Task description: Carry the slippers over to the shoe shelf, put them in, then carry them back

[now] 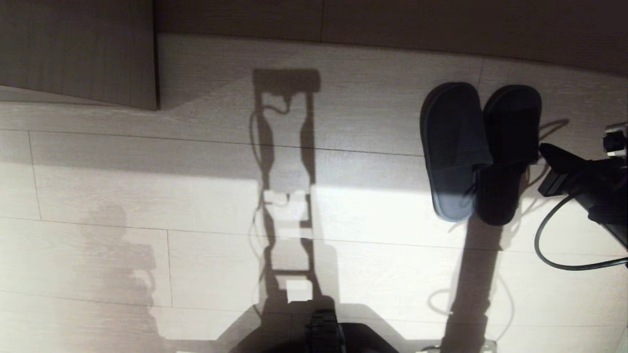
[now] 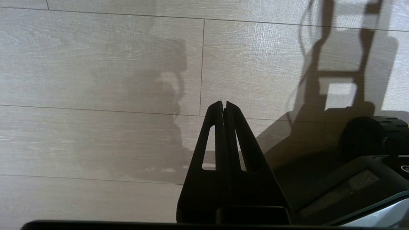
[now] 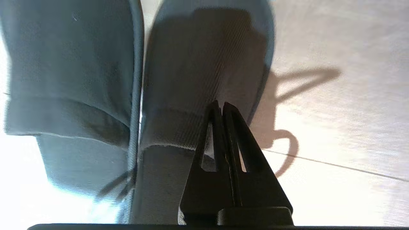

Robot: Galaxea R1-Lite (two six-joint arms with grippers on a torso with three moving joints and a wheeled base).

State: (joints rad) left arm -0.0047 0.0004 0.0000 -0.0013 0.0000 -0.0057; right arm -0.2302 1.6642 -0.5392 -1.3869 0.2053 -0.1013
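The slippers, a grey-blue pair, lie side by side on the pale floor at the right: one (image 1: 454,147) and the other (image 1: 510,147), toes pointing away from me. In the right wrist view they fill the left and middle of the frame, one (image 3: 70,64) beside the other (image 3: 198,64). My right gripper (image 1: 542,147) (image 3: 221,103) is shut and empty, its tip at the outer side of the right-hand slipper's upper; whether it touches I cannot tell. My left gripper (image 2: 223,103) is shut and empty over bare floor. I cannot make out the shoe shelf for certain.
A brown wood-grain board (image 1: 78,49) stands at the far left, and a darker strip (image 1: 392,24) runs along the far edge. A black cable (image 1: 544,235) loops from the right arm. My base (image 1: 324,333) shows at the near edge.
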